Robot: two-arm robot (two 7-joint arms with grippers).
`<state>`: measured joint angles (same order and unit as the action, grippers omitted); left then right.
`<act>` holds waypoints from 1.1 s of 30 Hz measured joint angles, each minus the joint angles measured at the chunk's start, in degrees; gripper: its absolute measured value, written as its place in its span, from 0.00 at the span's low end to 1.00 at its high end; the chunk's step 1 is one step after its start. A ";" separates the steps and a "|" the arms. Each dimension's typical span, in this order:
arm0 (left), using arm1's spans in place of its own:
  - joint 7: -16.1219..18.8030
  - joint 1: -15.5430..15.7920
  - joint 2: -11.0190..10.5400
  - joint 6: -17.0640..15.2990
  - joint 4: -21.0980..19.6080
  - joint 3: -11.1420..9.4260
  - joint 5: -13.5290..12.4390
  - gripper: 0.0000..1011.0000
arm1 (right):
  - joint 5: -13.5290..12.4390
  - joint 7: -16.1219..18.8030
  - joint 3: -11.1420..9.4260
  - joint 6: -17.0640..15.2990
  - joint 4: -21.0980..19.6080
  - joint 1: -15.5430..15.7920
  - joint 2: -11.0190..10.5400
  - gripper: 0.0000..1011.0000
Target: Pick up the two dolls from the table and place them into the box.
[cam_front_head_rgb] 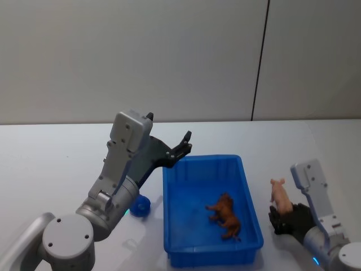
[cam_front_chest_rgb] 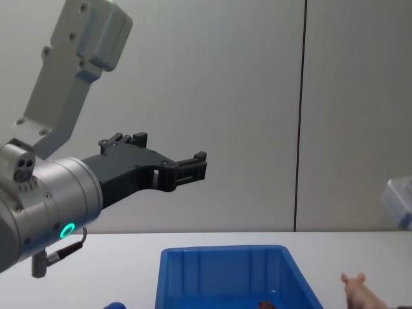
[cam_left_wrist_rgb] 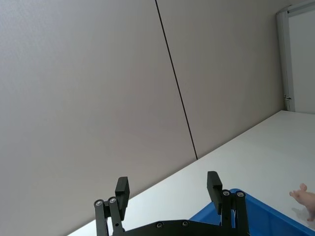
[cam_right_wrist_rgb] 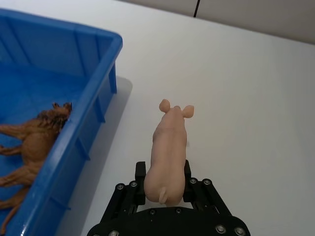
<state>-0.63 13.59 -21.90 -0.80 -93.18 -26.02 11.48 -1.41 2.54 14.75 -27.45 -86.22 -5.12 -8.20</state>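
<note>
The reddish-brown doll (cam_front_head_rgb: 225,215) lies on its side inside the blue box (cam_front_head_rgb: 172,226), also seen in the right wrist view (cam_right_wrist_rgb: 34,142) beside the box wall (cam_right_wrist_rgb: 93,103). The peach-pink doll (cam_right_wrist_rgb: 167,152) with two pointed ears stands between the fingers of my right gripper (cam_right_wrist_rgb: 163,179), which is shut on it to the right of the box on the white table (cam_front_head_rgb: 45,164); the same doll (cam_front_head_rgb: 280,196) and gripper (cam_front_head_rgb: 280,213) show in the head view. My left gripper (cam_front_head_rgb: 185,145) hangs open and holds nothing above the box's far left corner (cam_left_wrist_rgb: 169,189).
A small blue rounded thing (cam_front_head_rgb: 139,205) lies on the table just left of the box, close to my left arm. The table's right side beyond the pink doll (cam_front_chest_rgb: 358,290) is bare white. A grey wall stands behind the table.
</note>
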 joint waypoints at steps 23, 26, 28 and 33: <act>0.00 0.00 0.00 0.00 0.00 0.00 0.00 0.99 | 1.68 4.18 0.70 6.53 -8.58 -0.16 0.25 0.37; 0.00 0.00 0.00 0.00 0.00 0.00 0.00 0.99 | 1.77 5.56 0.94 6.55 -9.04 -0.40 0.42 0.37; 0.00 0.00 0.00 0.00 0.00 0.00 0.00 0.99 | 1.79 6.95 1.22 6.36 -9.39 -0.73 0.63 0.38; 0.00 0.00 0.00 0.00 0.00 0.00 0.00 0.99 | 1.76 10.01 1.73 4.86 -9.60 -1.51 1.15 0.37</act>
<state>-0.63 13.59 -21.89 -0.80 -93.17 -26.02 11.48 0.35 12.55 16.48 -22.60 -95.82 -6.63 -7.05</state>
